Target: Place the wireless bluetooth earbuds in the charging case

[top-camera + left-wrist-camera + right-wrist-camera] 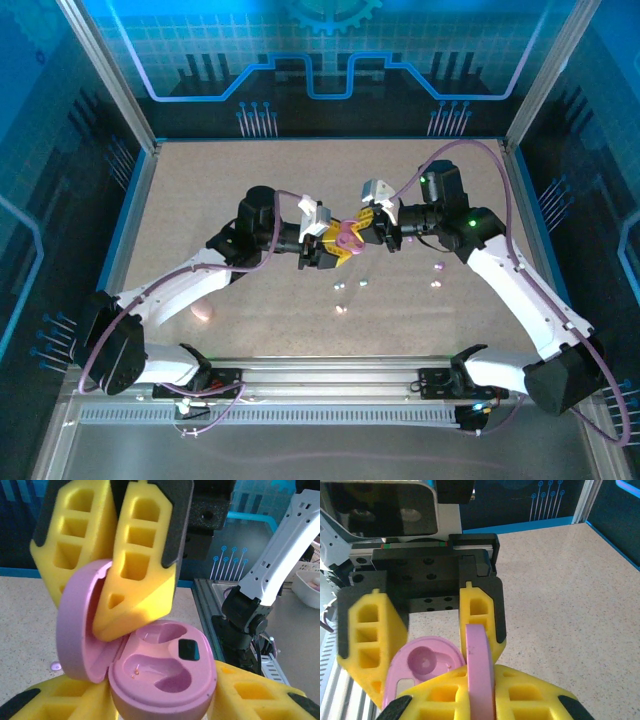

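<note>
Both grippers are meeting over the middle of the table (250, 170), sharing the case (160, 675). Left gripper (338, 247) is cradling the case between its fingers, jaws partly open around the base. Right gripper (362, 228) is pinching the lid (75, 630), jaws shut tight on it, holding it swung open and roughly upright off the base. The 2 wells are showing empty, facing the left wrist camera.

Earbuds (363, 281) are lying loose on the table, none in either gripper. 3 pale bits are sitting near the grippers on the bases' side, between the arms. 2 more are lying just beside the right forearm. They are too small to tell any long axis.

Judging from this, the case is sitting open and no earbud is in yet. The next move is turning on that offset: the earbuds are lying down on the table, toward the bases from both jaws, so 1 gripper is needing to let go first. The right arm is looking nearer the pair on its side; the 3 are lying about equally near both.
</note>
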Robot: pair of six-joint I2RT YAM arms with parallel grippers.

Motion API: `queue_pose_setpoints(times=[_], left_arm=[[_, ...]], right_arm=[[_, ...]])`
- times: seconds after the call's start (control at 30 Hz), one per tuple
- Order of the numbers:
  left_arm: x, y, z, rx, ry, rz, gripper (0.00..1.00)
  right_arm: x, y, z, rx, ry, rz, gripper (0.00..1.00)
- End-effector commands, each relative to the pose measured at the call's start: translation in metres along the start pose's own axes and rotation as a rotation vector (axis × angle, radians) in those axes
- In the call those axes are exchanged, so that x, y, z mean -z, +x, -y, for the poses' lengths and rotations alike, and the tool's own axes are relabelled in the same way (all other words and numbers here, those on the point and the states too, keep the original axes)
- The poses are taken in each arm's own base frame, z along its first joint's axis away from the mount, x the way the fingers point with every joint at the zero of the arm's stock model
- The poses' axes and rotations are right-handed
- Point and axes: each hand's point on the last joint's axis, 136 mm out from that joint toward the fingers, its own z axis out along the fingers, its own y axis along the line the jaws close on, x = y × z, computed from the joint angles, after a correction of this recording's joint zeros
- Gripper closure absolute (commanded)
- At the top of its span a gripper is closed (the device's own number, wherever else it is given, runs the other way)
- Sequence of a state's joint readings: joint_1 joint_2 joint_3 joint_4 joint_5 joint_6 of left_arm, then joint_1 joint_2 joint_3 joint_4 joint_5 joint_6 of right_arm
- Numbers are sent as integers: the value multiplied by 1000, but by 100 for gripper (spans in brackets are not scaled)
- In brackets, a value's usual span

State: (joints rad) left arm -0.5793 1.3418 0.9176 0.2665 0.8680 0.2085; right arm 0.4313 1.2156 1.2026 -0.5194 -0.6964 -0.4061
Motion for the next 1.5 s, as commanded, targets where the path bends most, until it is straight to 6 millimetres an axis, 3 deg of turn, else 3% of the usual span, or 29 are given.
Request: queue_pose_setpoints(times=[0.0,0.23,0.57,0.83,1.23,1.47], left_arm=[[-3,-10,-4,-12,-2,6,52],[-4,-12,-5,4,1,14,44],[-5,-14,-6,1,1,21,44],[-6,-13,-6,14,4,24,38],[-6,-13,-8,15,0,21,47],[-5,-16,-6,8,5,35,41]], right_arm=[[6,-17,-13,79,-19,54,96],[5,-15,-11,88,13,43,95],[2,-13,-7,97,55,28,95],[4,-12,1,113,117,25,95],[5,-15,-2,114,116,43,95],[6,-13,3,113,140,30,95]])
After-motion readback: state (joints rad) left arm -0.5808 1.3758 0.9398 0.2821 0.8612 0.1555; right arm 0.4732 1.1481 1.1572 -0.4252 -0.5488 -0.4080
